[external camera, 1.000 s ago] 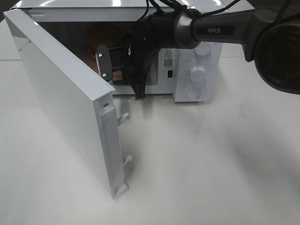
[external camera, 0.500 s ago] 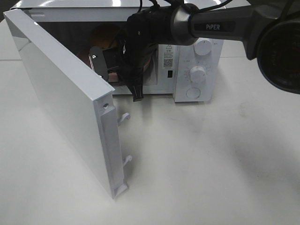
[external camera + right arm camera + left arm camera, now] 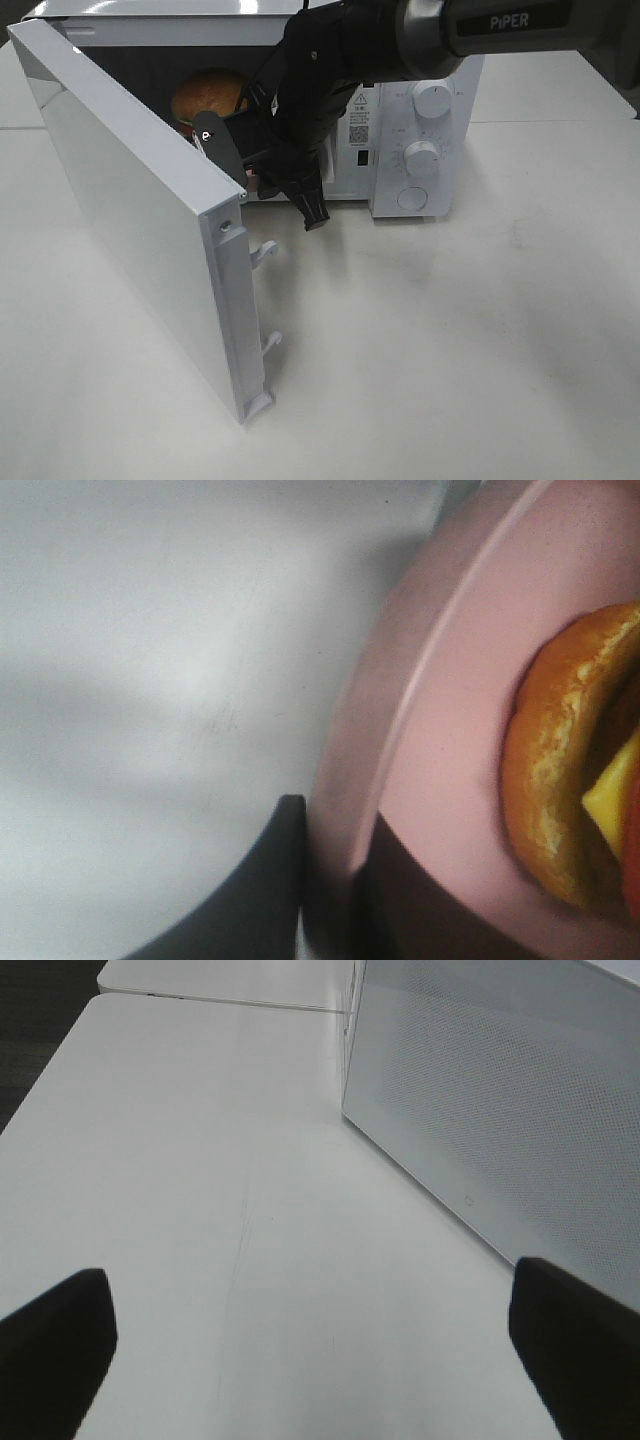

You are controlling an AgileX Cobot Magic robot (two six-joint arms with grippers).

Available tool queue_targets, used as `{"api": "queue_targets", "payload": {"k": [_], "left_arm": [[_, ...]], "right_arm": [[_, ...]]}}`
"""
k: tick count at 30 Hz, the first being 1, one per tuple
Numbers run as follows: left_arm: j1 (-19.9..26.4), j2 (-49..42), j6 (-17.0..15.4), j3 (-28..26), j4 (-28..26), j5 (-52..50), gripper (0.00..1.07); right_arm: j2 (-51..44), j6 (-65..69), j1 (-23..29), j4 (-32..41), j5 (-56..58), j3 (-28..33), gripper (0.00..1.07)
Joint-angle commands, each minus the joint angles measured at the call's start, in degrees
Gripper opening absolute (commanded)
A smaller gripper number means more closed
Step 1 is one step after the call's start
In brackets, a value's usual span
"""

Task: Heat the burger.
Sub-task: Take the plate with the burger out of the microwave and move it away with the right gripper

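Observation:
The burger (image 3: 208, 96) sits on a round pink plate inside the open white microwave (image 3: 425, 140), at the left of the cavity. In the right wrist view the bun, cheese and tomato edge of the burger (image 3: 560, 780) lie on the plate (image 3: 450, 700). My right gripper (image 3: 248, 172) reaches into the cavity from the right. Its dark fingers (image 3: 265, 885) sit on either side of the plate's rim, so the right gripper (image 3: 335, 875) is shut on the plate. My left gripper (image 3: 315, 1360) is open and empty above the table, out of the high view.
The microwave door (image 3: 140, 215) stands swung far open toward the front left, with two latch hooks (image 3: 265, 252) on its edge. The control dials (image 3: 423, 157) are on the microwave's right. A white perforated microwave panel (image 3: 500, 1100) is close to my left gripper.
My right arm has shifted at the microwave opening, its forearm risen and its wrist turned. The burger, hidden or blurred before, now shows plainly in the cavity.

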Motion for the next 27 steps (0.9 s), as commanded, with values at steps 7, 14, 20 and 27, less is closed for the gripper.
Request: {"api": "queue_targets", "payload": {"k": [7,14,20,27], "left_arm": [[0.0,-1.3,0.0,0.1,-0.2,-0.4,1.00],[0.0,-1.3,0.0,0.1,-0.2,-0.4,1.00],[0.0,-1.3,0.0,0.1,-0.2,-0.4,1.00],[0.0,-1.3,0.0,0.1,-0.2,-0.4,1.00]], "right_arm": [[-4.6,-8.5,-1.5,5.3,-2.6,4.1,0.00],[-7.1,-14.3,-3.0,9.5,-0.5,5.4,0.00],[-9.1,-15.4,-3.5,10.5,1.0,6.9,0.00],[-12.3,-16.3,-3.5,10.8,1.0,10.7,0.00]]}}
